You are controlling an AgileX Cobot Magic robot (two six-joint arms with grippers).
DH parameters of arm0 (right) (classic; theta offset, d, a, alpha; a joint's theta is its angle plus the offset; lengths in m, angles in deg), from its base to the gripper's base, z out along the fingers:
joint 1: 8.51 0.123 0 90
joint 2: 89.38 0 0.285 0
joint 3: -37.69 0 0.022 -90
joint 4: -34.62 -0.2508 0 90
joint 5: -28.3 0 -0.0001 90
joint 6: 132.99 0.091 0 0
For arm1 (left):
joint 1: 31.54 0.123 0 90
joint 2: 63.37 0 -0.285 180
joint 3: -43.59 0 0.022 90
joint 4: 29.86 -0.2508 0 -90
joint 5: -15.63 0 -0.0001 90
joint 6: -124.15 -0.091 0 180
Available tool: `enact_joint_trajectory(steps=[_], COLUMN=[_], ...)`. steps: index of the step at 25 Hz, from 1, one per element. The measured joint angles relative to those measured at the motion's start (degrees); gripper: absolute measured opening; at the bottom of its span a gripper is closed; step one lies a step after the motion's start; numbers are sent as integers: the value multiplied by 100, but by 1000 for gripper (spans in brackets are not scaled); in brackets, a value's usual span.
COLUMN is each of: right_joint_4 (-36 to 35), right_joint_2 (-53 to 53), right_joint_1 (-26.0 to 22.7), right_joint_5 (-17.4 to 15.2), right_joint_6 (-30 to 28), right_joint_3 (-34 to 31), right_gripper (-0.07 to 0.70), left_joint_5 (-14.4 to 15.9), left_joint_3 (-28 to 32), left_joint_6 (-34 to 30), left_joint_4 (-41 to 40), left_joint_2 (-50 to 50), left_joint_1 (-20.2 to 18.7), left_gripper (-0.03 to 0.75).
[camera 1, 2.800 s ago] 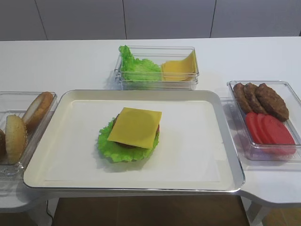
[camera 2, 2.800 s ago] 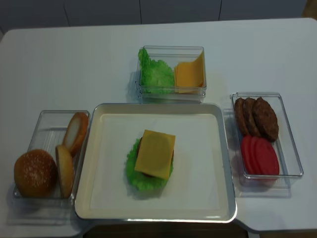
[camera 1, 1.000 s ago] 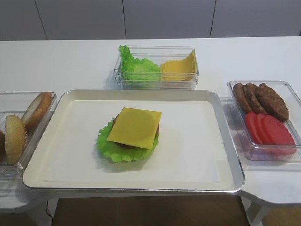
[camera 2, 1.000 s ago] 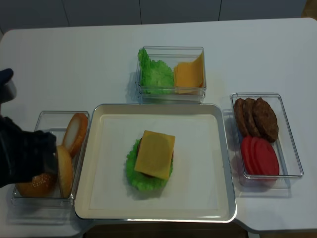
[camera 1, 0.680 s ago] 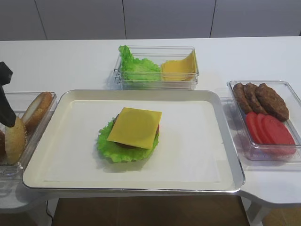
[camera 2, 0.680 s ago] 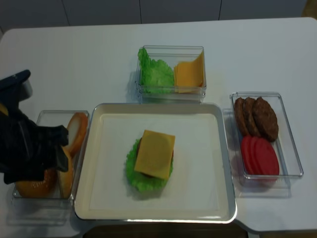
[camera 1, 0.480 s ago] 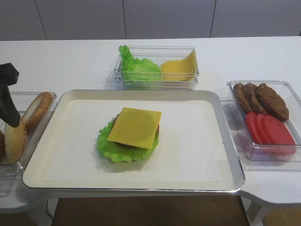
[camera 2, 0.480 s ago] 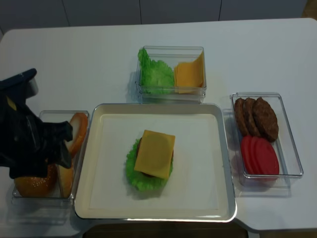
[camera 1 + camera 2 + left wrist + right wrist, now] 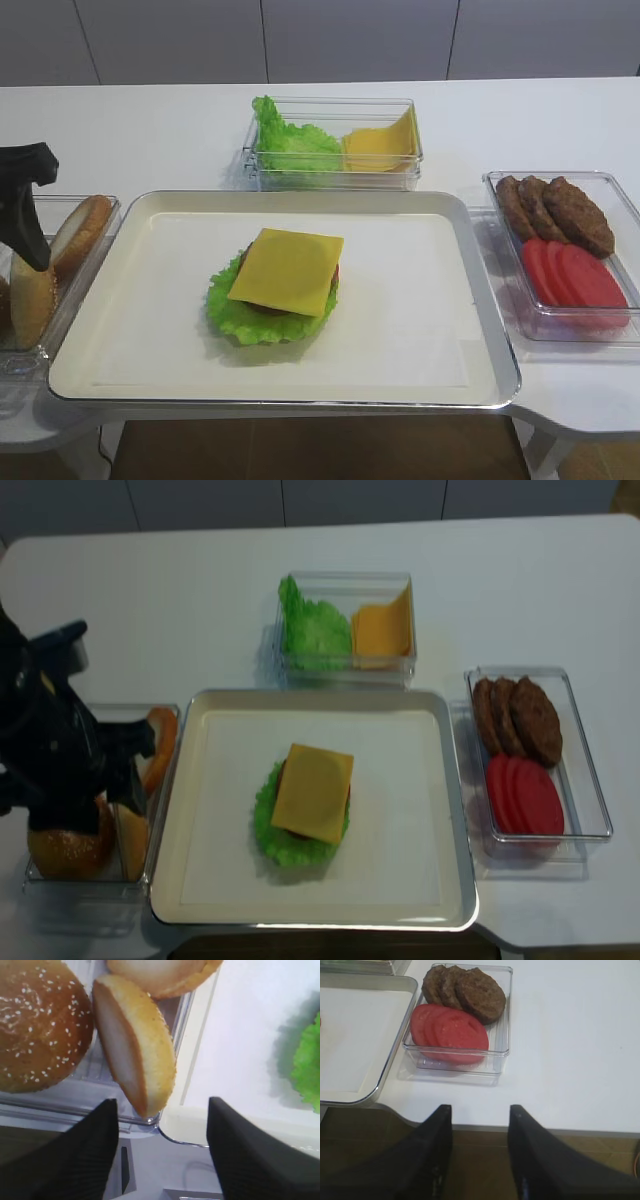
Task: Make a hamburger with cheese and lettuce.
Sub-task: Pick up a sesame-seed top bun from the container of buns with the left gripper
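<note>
The hamburger (image 9: 277, 286) lies mid-tray with no bun top: a square yellow cheese (image 9: 287, 270) over a dark patty on the ruffled lettuce (image 9: 232, 314). The realsense view shows the same cheese (image 9: 313, 791) and lettuce (image 9: 268, 832). My left gripper (image 9: 162, 1104) hangs open above the bun bin (image 9: 186, 1010), with nothing held. A bun half (image 9: 135, 1055) stands on edge just ahead of its fingertips. Left of it sits a sesame bun top (image 9: 35, 1025). My right gripper (image 9: 480, 1110) is open and empty over the table's front edge.
The steel tray (image 9: 400, 330) fills the centre. A clear bin (image 9: 335, 101) at the back holds a lettuce heap and cheese slices. At the right, a bin (image 9: 502, 1020) holds patties (image 9: 470, 990) and tomato slices (image 9: 450, 1030). My left arm (image 9: 55, 750) covers part of the bun bin.
My left arm has come in from the left and now sits over the bun bin, hiding part of the buns. Its jaws opened wider. The burger has not moved.
</note>
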Motion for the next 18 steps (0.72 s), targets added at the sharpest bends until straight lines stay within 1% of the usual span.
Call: enact_joint_trajectory(steps=[7,9,18], right_joint_4=[0,0,0], right_joint_2=[0,0,0], right_joint_1=[0,0,0], right_joint_5=[0,0,0], right_joint_6=[0,0,0], right_joint_3=[0,0,0], right_gripper=[299,299,299], left_joint_5=[-18,-85,-157], left_joint_3=[-12,-12,-58], left_joint_6=[13,38,60], left_joint_4=[-45,-45,-58], left_joint_2=[-283,-365,-686], left_joint_1=[0,0,0], left_gripper=[419,419,419])
